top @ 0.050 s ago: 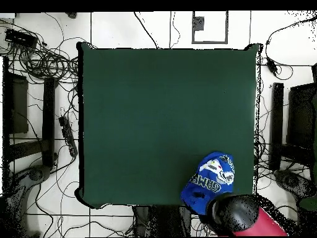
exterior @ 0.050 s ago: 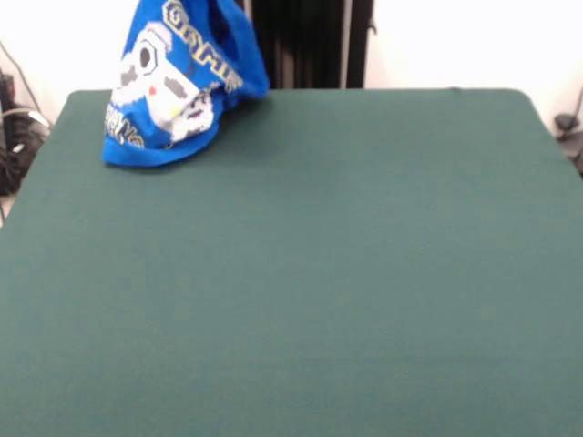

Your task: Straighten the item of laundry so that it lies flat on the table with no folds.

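The item of laundry (exterior @ 0.050 s ago: 173,82) is a bright blue shirt with a white pixel graphic and pale block letters. It is bunched and lifted at the far left corner of the green table (exterior @ 0.050 s ago: 319,273). Its top runs up past the picture's top edge and only its lower hem rests on the felt. In the overhead view the shirt (top @ 0.050 s ago: 210,180) sits crumpled at the table's (top @ 0.050 s ago: 161,111) bottom right corner. It lies right against the arm's black and red end (top @ 0.050 s ago: 238,215), which covers the gripper holding it up.
Cables lie on the floor around the table (top @ 0.050 s ago: 43,62). Dark stands flank the table's left side (top @ 0.050 s ago: 28,124) and right side (top @ 0.050 s ago: 277,124). A dark upright post (exterior @ 0.050 s ago: 310,41) stands behind the table's far edge, next to the shirt.
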### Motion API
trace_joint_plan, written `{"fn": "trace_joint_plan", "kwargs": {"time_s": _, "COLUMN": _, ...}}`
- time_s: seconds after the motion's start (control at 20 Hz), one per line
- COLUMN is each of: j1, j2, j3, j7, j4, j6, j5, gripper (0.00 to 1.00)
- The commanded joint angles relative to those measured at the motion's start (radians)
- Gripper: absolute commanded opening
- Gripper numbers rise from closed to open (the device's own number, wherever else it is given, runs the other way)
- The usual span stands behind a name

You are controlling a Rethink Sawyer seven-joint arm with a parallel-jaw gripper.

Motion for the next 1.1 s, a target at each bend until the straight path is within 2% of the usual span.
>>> {"fn": "trace_joint_plan", "kwargs": {"time_s": 0.05, "j1": 0.031, "j2": -0.048, "j3": -0.005, "j7": -0.008, "j4": -0.142, "j6": 0.255, "j5": -0.083, "gripper": 0.0}}
{"fn": "trace_joint_plan", "kwargs": {"time_s": 0.85, "j1": -0.035, "j2": -0.11, "j3": 0.028, "j7": -0.07, "j4": -0.292, "j6": 0.412, "j5": -0.201, "gripper": 0.0}}
{"fn": "trace_joint_plan", "kwargs": {"time_s": 1.0, "j1": -0.057, "j2": -0.107, "j3": 0.044, "j7": -0.085, "j4": -0.326, "j6": 0.405, "j5": -0.221, "gripper": 0.0}}
{"fn": "trace_joint_plan", "kwargs": {"time_s": 1.1, "j1": -0.084, "j2": -0.101, "j3": 0.065, "j7": -0.099, "j4": -0.335, "j6": 0.357, "j5": -0.237, "gripper": 0.0}}
